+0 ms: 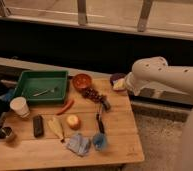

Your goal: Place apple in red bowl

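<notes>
The apple [73, 121] is a small yellow-orange fruit lying on the wooden table [117, 132], near its middle. The red bowl [82, 81] stands upright at the table's back edge, beyond and a little right of the apple. My white arm [152, 75] reaches in from the right. The gripper [118, 85] is at the arm's left end, over the table's back right corner, to the right of the red bowl and far from the apple. It partly covers a dark purple bowl [116, 77].
A green tray [27, 80] holding a utensil sits back left. A red chili [66, 106], a banana [56, 127], dark grapes [92, 94], a black tool [99, 122], a blue cloth [79, 144], a blue cup [100, 141], a white cup [20, 106] and a black bar [38, 126] lie around the apple.
</notes>
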Robot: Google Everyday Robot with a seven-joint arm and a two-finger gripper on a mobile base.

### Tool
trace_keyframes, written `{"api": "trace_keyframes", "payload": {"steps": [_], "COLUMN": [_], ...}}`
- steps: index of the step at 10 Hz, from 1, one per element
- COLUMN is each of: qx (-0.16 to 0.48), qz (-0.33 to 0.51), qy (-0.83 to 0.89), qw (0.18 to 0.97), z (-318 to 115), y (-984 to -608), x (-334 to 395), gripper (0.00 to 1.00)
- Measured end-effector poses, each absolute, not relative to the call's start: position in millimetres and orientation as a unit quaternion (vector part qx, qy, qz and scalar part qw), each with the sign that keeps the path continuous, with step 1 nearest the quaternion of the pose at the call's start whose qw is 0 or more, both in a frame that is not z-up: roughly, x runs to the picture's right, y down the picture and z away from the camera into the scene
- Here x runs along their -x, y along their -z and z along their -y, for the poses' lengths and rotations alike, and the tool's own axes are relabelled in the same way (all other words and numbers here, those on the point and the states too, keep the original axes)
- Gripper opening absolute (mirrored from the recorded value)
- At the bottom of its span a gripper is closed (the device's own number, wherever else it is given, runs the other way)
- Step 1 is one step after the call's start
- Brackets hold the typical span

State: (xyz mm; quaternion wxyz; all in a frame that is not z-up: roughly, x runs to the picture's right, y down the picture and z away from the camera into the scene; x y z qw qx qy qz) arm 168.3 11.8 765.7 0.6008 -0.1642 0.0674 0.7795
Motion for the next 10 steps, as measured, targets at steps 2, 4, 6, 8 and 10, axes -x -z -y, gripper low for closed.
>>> {"api": "trace_keyframes", "payload": {"steps": [2, 4, 6, 8, 10], "qx": [0.191, 0.199, 0.199, 0.199, 0.207], "qz": [-0.04, -0.031, -0.032, -0.032, -0.03], "qy": [-0.743, -0.731, -0.732, -0.73, -0.724], "qw": [0.64, 0.652, 0.651, 0.653, 0.657], "z": [-21, -22, -22, -22, -24], "y": [-747, -742, -741, -744, -751], "x": [-121, -105, -107, -105, -95], "gripper": [0.75, 0.75, 0.75, 0.75, 0.75]}}
